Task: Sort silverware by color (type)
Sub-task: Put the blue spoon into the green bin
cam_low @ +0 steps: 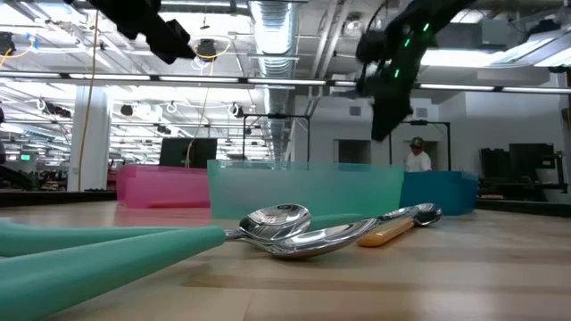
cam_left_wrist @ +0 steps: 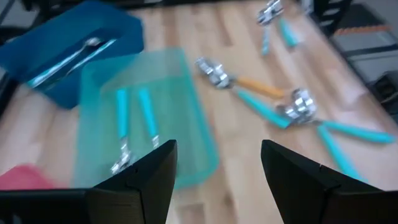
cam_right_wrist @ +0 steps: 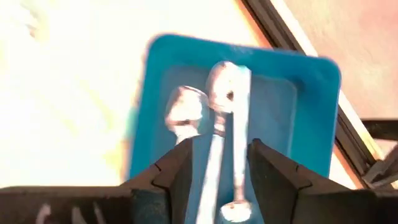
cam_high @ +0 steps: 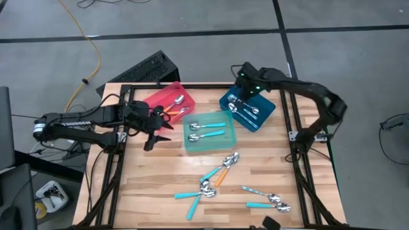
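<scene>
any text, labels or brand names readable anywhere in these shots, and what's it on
No text can be read in any view.
Left arm: a strip of pale lettering runs along its link in the high view, too small and blurred to read.
Trays, red, teal and blue: no labels visible.
Spoons on the table: no markings visible.
Room behind the table in the low view: no legible signs.

Left arm: held up, reaching in from the table's left edge, wrist pointing toward the middle.
Left gripper: standing with fingers spread wide, holding nothing.
Right arm: bending in from the right rear corner, elbow raised.
Right gripper: pointing down, fingers parted.
</scene>
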Motion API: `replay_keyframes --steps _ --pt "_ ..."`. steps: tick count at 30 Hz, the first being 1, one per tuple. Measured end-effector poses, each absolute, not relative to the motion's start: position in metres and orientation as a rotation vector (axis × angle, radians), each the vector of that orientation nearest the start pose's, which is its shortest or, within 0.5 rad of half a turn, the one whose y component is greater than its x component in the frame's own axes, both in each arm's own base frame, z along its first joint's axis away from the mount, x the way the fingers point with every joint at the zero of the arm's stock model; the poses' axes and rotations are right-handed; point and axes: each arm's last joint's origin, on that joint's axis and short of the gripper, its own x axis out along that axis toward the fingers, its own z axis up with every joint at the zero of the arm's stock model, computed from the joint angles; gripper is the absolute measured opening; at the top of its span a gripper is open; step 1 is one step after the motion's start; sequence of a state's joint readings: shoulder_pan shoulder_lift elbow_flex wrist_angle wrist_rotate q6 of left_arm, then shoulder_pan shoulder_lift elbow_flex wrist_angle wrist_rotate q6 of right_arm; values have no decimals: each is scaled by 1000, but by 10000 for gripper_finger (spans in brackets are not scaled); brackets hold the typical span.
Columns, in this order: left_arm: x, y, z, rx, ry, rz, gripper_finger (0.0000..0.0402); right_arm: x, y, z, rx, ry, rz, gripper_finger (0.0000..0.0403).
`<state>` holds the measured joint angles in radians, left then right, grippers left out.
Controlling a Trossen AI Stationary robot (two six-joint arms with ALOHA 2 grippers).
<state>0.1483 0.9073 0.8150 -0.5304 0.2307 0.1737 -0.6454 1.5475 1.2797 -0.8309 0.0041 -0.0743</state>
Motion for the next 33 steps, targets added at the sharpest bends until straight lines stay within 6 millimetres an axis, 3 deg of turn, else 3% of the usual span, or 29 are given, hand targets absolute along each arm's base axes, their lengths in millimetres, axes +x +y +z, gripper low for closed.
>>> replay_keyframes --steps 8,12,16,21,26,33 --pt "190 -9 295 32 561 -269 218 225 -115 339 273 866 -455 175" --pt "197 -29 292 53 571 -281 218 222 -73 357 233 795 -319 175" --pt "200 -46 293 39 545 -338 218 232 -29 361 166 763 -136 175" --pt "195 -62 299 19 496 -395 218 261 22 355 49 699 49 175" --pt "188 -73 302 0 482 -426 218 299 65 330 -78 674 206 176" --pt "184 -82 302 -12 486 -458 218 342 89 270 -133 797 252 176"
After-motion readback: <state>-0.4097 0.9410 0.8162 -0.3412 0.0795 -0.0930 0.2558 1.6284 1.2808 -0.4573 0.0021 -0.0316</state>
